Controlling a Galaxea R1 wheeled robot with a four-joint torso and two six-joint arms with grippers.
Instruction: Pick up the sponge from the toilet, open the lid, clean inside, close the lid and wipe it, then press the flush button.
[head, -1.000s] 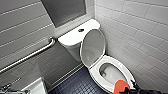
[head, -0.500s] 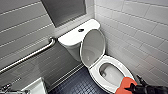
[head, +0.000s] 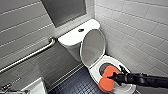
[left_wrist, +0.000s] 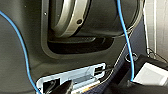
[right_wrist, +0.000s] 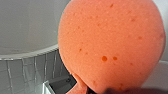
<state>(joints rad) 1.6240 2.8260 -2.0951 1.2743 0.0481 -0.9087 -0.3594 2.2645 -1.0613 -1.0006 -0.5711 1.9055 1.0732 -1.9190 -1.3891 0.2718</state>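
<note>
The white toilet (head: 113, 60) stands against the tiled wall with its lid (head: 92, 47) raised and leaning back toward the tank (head: 72, 37). The dark flush button (head: 80, 30) sits in the middle of the tank top. My right gripper (head: 113, 77) reaches in from the right and is shut on the orange-red sponge (head: 107, 79), which hangs over the near side of the seat ring and bowl opening. In the right wrist view the sponge (right_wrist: 110, 42) looms large in front of the white lid. My left gripper is open, holding nothing.
A steel grab bar (head: 27, 56) runs along the grey wall to the toilet's left. Dark blue tiled floor (head: 75, 85) lies between that wall and the bowl. White tiled wall (head: 140, 32) stands close on the right. A white object (head: 35, 87) sits at the lower left.
The right gripper has carried the sponge a little to the left, over the bowl's near side. The lid stays raised.
</note>
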